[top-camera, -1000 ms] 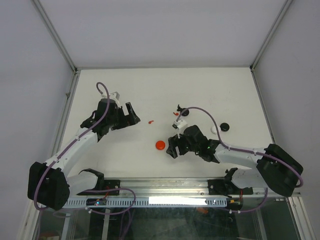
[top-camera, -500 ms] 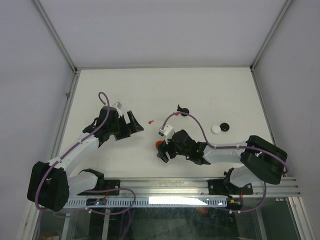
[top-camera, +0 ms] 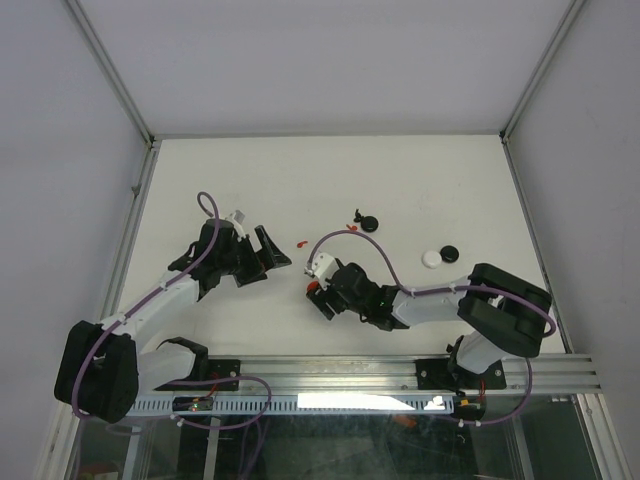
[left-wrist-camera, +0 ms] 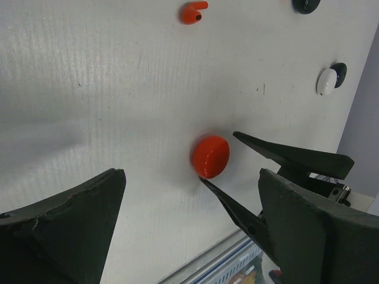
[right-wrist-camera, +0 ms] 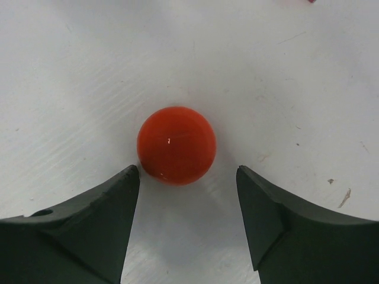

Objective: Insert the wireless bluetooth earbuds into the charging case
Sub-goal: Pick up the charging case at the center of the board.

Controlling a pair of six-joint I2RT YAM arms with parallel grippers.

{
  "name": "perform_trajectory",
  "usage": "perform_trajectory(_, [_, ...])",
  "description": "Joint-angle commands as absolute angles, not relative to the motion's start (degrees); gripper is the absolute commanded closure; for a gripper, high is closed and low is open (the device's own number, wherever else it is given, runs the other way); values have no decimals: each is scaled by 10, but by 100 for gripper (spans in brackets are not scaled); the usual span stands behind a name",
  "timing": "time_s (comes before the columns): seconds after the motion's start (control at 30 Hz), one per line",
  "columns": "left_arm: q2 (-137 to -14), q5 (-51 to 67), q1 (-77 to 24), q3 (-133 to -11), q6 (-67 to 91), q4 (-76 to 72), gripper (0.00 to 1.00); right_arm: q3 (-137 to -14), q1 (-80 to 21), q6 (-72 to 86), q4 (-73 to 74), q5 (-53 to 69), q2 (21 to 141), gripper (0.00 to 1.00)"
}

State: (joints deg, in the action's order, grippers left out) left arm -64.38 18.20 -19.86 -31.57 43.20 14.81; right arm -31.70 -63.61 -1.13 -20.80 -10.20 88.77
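A round red puck-shaped case (right-wrist-camera: pixel 176 145) lies closed on the white table (top-camera: pixel 400 180). My right gripper (right-wrist-camera: pixel 186 177) is open, its fingertips on either side of the case's near edge, not touching it. In the top view the right gripper (top-camera: pixel 318 293) covers most of the case (top-camera: pixel 313 286). A tiny red earbud (top-camera: pixel 302 243) lies just beyond it and shows in the left wrist view (left-wrist-camera: pixel 192 12). My left gripper (top-camera: pixel 277 250) is open and empty, left of the earbud. In its own view the left gripper (left-wrist-camera: pixel 189 236) faces the case (left-wrist-camera: pixel 210 156).
A black puck (top-camera: pixel 369 223) with a small black piece beside it lies behind the right arm. A white puck (top-camera: pixel 431 259) and a black puck (top-camera: pixel 450 254) touch at the right. A tiny red bit (top-camera: pixel 350 229) lies near the purple cable. Metal frame posts border the table.
My right gripper has moved left to the red case and now straddles it. My left gripper has shifted a little to the right, towards the red earbud.
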Motion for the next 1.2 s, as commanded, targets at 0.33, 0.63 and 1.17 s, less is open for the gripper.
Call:
perform_trajectory(0.33, [-653,208,-212,-304,463,89,3,-351,-640,-37,-257,-95,920,38])
perform_trajectory(0.63, [-666,251,-234,-287,476,23,8,-343,-640,-28,-265,-101,884,54])
perform_trajectory(1.17, [-647,305,-273,-265,515,-124,21,-283,-640,-15,-363,-137,772,59])
